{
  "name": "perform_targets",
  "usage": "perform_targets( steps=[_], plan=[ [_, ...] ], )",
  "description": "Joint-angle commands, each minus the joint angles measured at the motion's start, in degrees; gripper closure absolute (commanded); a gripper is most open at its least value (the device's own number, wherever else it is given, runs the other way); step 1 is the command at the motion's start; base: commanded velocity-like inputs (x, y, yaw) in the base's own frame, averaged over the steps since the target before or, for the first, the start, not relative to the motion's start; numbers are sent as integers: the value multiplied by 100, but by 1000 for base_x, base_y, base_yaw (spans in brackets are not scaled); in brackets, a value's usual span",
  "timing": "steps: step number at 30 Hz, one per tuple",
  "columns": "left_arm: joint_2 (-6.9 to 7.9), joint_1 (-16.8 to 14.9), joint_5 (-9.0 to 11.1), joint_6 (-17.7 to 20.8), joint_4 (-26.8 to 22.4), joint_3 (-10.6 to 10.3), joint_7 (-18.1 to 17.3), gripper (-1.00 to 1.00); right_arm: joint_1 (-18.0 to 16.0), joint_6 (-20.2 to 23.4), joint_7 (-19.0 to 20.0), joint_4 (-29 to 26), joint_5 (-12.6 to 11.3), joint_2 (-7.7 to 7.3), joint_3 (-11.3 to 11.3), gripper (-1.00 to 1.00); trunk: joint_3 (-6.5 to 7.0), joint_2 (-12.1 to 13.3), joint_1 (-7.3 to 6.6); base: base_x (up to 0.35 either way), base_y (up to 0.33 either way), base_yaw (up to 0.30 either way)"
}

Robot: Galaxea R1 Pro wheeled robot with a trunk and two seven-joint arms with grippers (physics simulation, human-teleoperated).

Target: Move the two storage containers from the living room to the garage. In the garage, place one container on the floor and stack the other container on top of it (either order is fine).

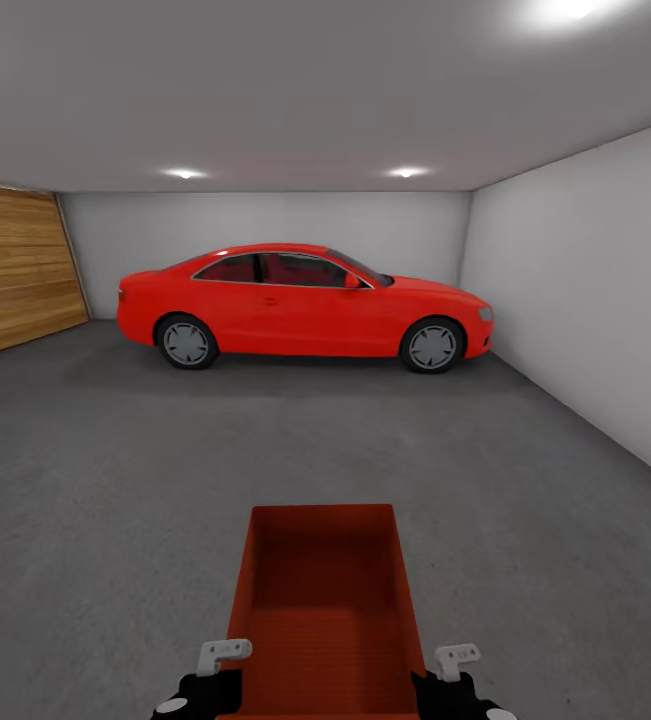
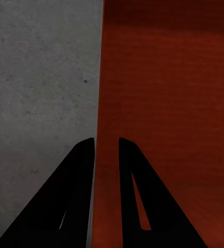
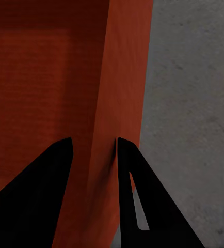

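We stand in the garage (image 1: 575, 300), white walls around us, a grey ceiling (image 1: 295, 90) with round lights overhead. A wood-plank panel (image 1: 10, 265) fills the wall at 10 o'clock.

The floor (image 1: 115, 480) is dark grey and speckled; it also shows in both wrist views, beside the bin wall.

A red car (image 1: 300, 305) is parked side-on at 12 o'clock, well apart from us, nose toward 2 o'clock.

One orange-red bin (image 1: 325, 600) sits at 6 o'clock in the head view, open side up, long axis running toward the car. We carry it between both arms, above the floor.

Left gripper (image 2: 107, 150): one finger on each face of the bin's left wall, pinching it. In the head view it sits at the bin's near left corner (image 1: 223, 655).

Right gripper (image 3: 94, 150): same arrangement on the right wall, one finger inside the bin, one outside, clamped on it. Head view shows it at the near right corner (image 1: 457, 660).
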Motion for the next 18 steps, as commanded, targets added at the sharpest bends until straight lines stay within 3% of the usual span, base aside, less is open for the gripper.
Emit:
perform_targets(
  steps=[1, 7, 18],
  plan=[
    [43, -5, -62, 35, -560, -3, 33, 100, -4, -17, 7, 22, -53, -13, 153, 100, -10, -8, 1, 0, 0, 0],
    [42, -8, -62, 35, -560, -3, 33, 100, -4, -19, 7, 23, -53, -10, 154, 100, -10, -8, 1, 18, 0, 0],
    [42, -4, -62, 35, -560, -3, 33, 100, -3, -17, 7, 21, -52, -10, 154, 100, -10, -8, 1, 137, 0, 0]
  ],
)
